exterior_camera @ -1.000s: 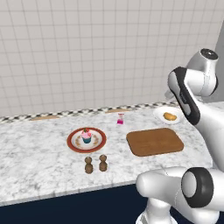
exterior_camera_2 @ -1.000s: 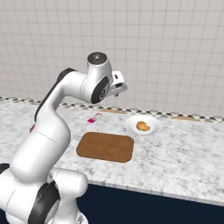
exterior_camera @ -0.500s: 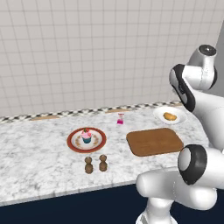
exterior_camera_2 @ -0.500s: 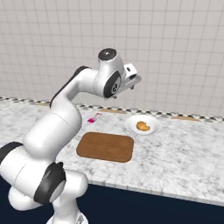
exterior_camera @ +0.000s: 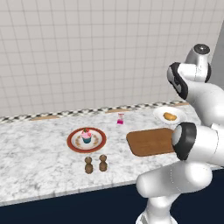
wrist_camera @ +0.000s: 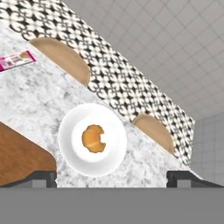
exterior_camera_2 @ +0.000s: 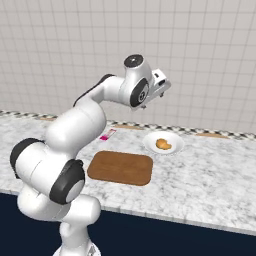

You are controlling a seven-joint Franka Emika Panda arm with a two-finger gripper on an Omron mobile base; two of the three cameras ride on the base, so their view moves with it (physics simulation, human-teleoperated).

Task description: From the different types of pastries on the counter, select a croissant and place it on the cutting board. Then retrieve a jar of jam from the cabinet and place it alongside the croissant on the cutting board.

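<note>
The golden croissant (wrist_camera: 93,138) lies on a small white plate (wrist_camera: 72,153) on the marbled counter (wrist_camera: 30,96), straight below my gripper (wrist_camera: 114,177). The two fingertips (wrist_camera: 41,176) stand far apart, open and empty. From the right base view the hand (exterior_camera_2: 159,85) hovers high above the croissant (exterior_camera_2: 163,145) and its plate (exterior_camera_2: 174,140). The wooden cutting board (exterior_camera_2: 121,167) lies bare just left of that plate. In the left base view the croissant (exterior_camera: 169,116) sits behind the board (exterior_camera: 148,141). A pink-frosted cupcake (exterior_camera: 86,137) rests on a red-rimmed plate (exterior_camera: 72,141). The jar of jam and the cabinet are out of view.
Two brown shakers (exterior_camera: 96,164) stand near the counter's front edge, below the cupcake plate. A small pink packet (exterior_camera: 120,118) lies near the patterned backsplash strip (wrist_camera: 118,87). The tiled wall rises close behind the counter.
The arm has swung to the right and slightly up, carrying the hand over the croissant's plate. The jaws have stayed open, and nothing on the counter has moved.
</note>
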